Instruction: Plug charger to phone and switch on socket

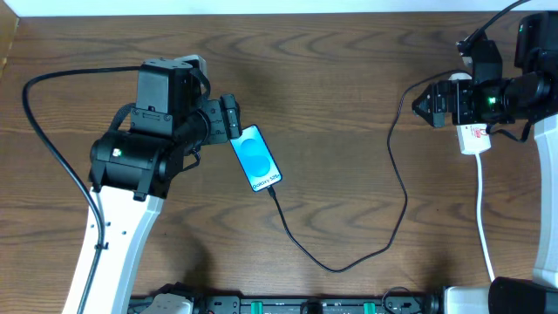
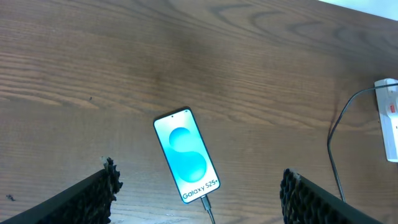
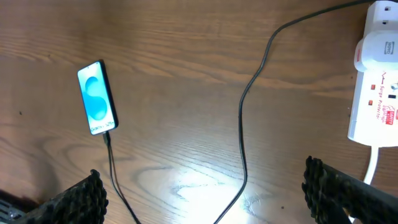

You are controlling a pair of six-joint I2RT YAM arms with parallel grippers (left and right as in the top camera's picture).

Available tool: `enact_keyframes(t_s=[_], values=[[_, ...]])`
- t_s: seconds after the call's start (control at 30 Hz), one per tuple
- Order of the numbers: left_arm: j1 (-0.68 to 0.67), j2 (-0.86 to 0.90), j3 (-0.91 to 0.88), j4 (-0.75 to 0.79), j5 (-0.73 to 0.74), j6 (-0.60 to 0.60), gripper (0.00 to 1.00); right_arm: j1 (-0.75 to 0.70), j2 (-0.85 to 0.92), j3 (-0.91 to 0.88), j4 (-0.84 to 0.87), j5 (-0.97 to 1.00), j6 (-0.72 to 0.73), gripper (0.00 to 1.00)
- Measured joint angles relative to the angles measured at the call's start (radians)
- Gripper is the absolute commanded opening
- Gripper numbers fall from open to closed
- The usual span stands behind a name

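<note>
The phone point(image 1: 256, 159) lies flat on the wooden table with its cyan screen lit, and it also shows in the left wrist view point(image 2: 186, 155) and the right wrist view point(image 3: 97, 98). The charger's black cable point(image 1: 336, 267) has its connector point(image 2: 205, 203) in the phone's bottom edge. It loops right and up to the white plug adapter point(image 3: 379, 50), which sits in the socket strip point(image 1: 475, 139). My left gripper point(image 1: 231, 118) is open and empty high above the phone's top end. My right gripper point(image 1: 427, 103) is open and empty, left of the strip.
The strip's white cord point(image 1: 482, 218) runs down the right side toward the front edge. The strip also shows at the right edge of the left wrist view point(image 2: 390, 118). Red marks show on the strip point(image 3: 376, 93). Black equipment lines the table's front edge point(image 1: 288, 305).
</note>
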Motion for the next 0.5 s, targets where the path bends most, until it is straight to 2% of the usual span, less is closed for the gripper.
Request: enact_keyframes(t_s=[0.27,0.5], values=[[0.0,0.0,0.0,0.0,0.0,0.0,0.85,0.0,0.0,0.0,0.003,0.009,0.0,0.99],[0.0,0.0,0.0,0.0,0.0,0.0,0.85,0.006,-0.008,0.0,0.094,0.049,-0.004,0.99]])
